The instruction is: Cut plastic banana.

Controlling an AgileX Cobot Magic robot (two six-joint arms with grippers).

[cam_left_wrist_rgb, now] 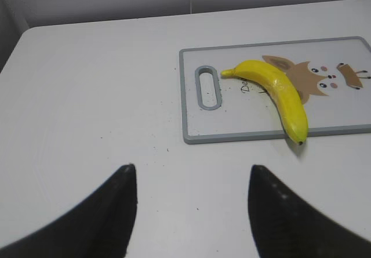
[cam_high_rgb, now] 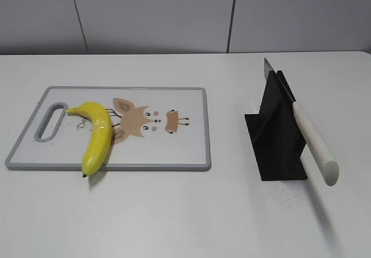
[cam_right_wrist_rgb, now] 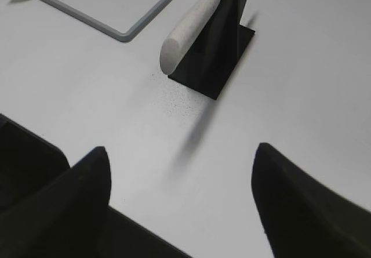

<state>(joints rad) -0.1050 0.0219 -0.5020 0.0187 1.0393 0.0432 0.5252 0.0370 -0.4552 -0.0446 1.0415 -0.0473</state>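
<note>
The plastic banana [cam_high_rgb: 97,135] is glossy yellow and curved. It lies on the left part of the cutting board [cam_high_rgb: 174,153], its dark tip hanging over the board's near edge. It also shows in the left wrist view [cam_left_wrist_rgb: 278,93]. A knife with a white handle [cam_high_rgb: 313,145] leans in a black stand [cam_high_rgb: 277,136] on the right; the handle [cam_right_wrist_rgb: 191,26] and stand [cam_right_wrist_rgb: 223,49] also show in the right wrist view. My left gripper [cam_left_wrist_rgb: 191,174] is open and empty over bare table, near and left of the board. My right gripper [cam_right_wrist_rgb: 181,153] is open and empty, short of the knife stand. Neither gripper shows in the exterior view.
The cutting board has a grey rim, a handle slot [cam_high_rgb: 51,120] at its left end and a cartoon animal print [cam_high_rgb: 142,120]. The white table [cam_high_rgb: 185,211] ends at a grey wall behind [cam_high_rgb: 174,14]. The table's left edge shows in the left wrist view [cam_left_wrist_rgb: 14,43].
</note>
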